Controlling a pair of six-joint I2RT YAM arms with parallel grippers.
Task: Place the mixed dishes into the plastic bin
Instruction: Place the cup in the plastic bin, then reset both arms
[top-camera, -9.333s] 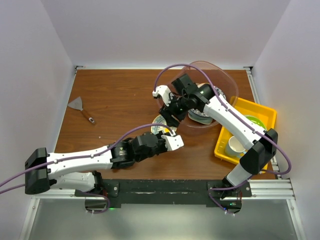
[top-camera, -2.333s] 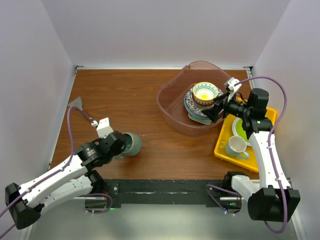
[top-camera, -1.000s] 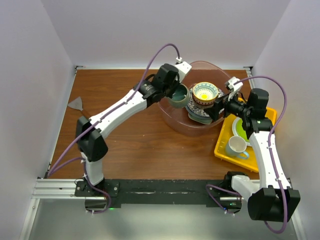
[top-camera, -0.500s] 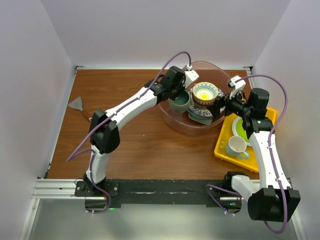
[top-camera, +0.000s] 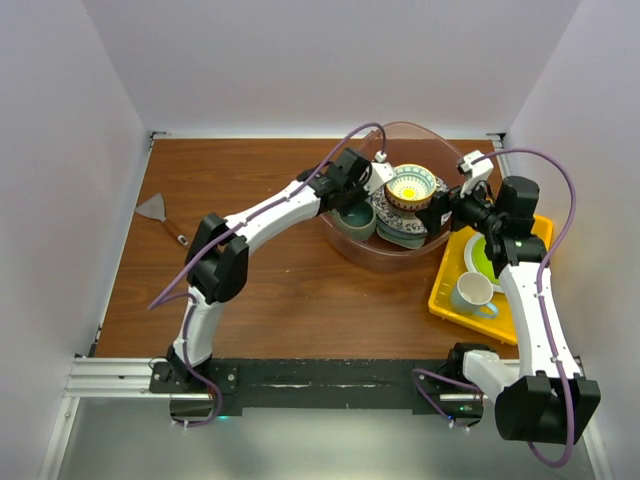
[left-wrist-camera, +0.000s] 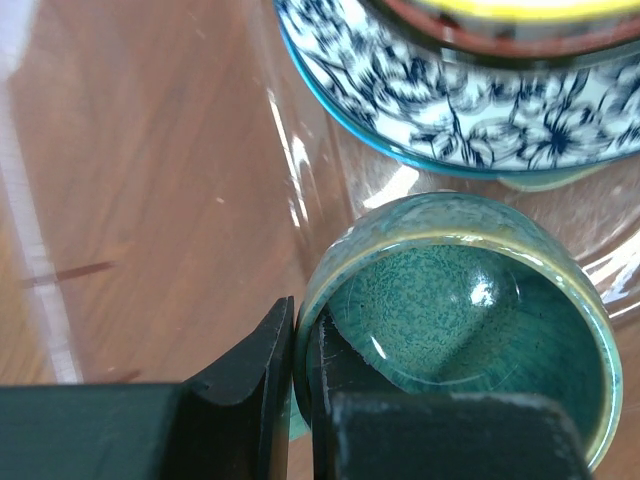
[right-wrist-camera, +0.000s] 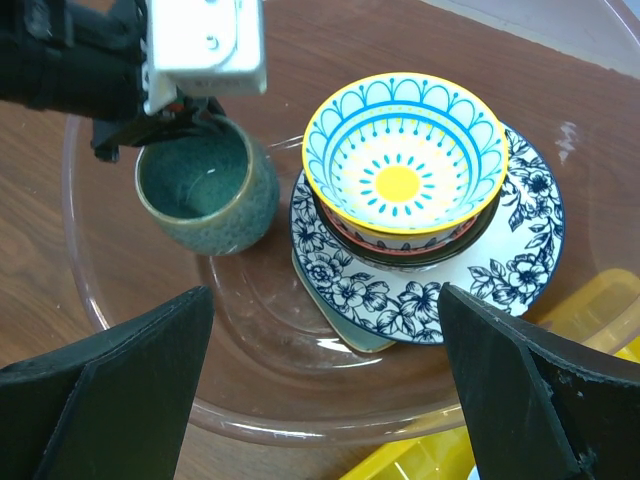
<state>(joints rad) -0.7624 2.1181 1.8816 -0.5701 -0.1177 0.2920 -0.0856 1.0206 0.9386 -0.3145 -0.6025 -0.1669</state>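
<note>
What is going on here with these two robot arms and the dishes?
The left gripper is inside the plastic bin, pinching the rim of the grey-teal mug. The mug sits low in the bin beside a stack: a yellow-teal bowl on a blue-patterned plate. The right gripper hangs open over the bin's right side, holding nothing. A yellow tray lies next to the bin.

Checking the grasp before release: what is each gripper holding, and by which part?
The left gripper pinches the grey-teal mug by its rim, one finger inside, one outside. The right gripper is open, holding nothing.
</note>
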